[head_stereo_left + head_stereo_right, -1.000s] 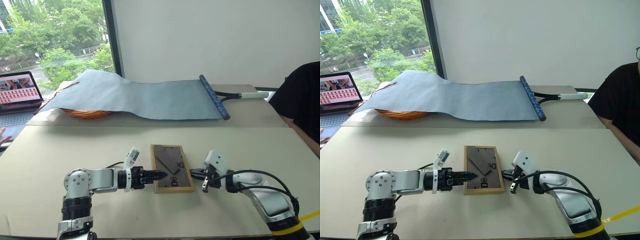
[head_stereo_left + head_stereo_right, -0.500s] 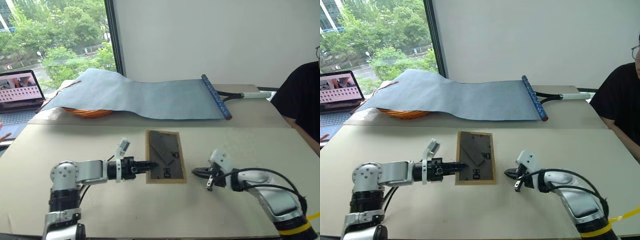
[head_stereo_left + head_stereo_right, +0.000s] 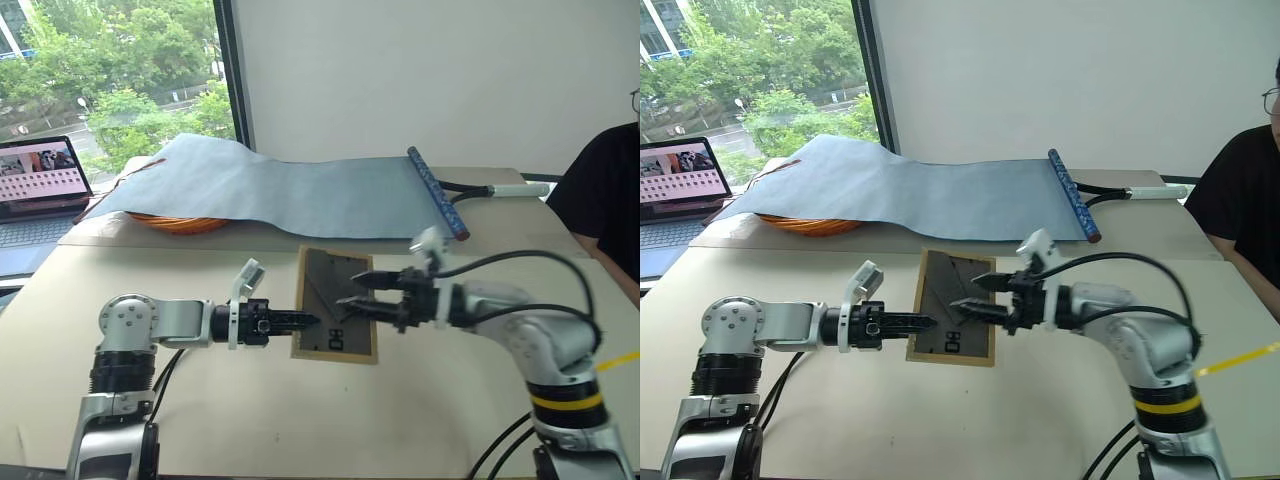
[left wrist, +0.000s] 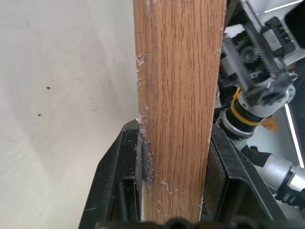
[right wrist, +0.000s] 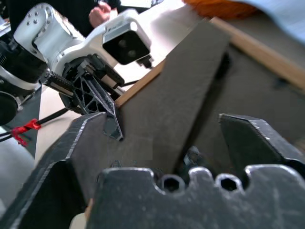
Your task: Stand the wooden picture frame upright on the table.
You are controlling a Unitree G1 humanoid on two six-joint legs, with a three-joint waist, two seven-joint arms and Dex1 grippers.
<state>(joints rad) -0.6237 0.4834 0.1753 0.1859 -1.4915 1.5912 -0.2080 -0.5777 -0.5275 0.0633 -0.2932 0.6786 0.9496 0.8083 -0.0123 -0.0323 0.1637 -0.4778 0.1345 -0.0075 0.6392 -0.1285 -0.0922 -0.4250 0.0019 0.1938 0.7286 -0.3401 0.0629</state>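
The wooden picture frame (image 3: 324, 278) is held above the beige table (image 3: 300, 420), its dark grey back panel with black marks facing me. My left gripper (image 3: 305, 321) is shut on the frame's left wooden edge; in the left wrist view the light-wood edge (image 4: 178, 86) sits clamped between both black fingers (image 4: 127, 162). My right gripper (image 3: 345, 291) reaches in from the right and stands open over the back panel. In the right wrist view its spread fingers (image 5: 71, 157) flank the grey prop stand (image 5: 181, 90). The picture side is hidden.
A grey-blue cloth sheet (image 3: 300, 195) lies at the back over an orange basket (image 3: 175, 224), with a blue rod (image 3: 437, 195) at its right end. A laptop (image 3: 40, 185) stands far left. A person in black (image 3: 605, 190) sits at the right edge.
My right gripper rose, swung left over the frame's back and opened. My left gripper lifted the frame's edge a little higher. The camera view also shifted.
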